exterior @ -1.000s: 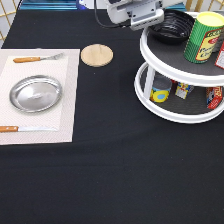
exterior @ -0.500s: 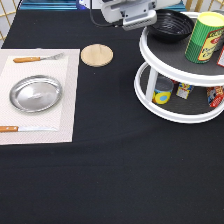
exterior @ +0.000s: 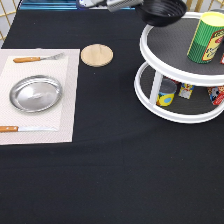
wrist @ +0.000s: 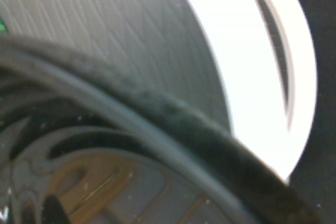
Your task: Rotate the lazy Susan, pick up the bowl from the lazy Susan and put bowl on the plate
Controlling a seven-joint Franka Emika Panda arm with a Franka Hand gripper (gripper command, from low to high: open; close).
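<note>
I see the bowl [exterior: 164,11] raised above the lazy Susan [exterior: 182,75] rim at about one o'clock, up close in the wrist view [wrist: 112,150]. The end effector [exterior: 125,4] is holding it by its rim. The plate [exterior: 36,93] lies at nine o'clock.

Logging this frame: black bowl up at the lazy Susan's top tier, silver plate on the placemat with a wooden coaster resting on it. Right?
Not quite. In the exterior view the silver plate is bare; the wooden coaster lies on the black cloth beside the placemat. The black bowl is indeed up at the lazy Susan's top tier.
</note>
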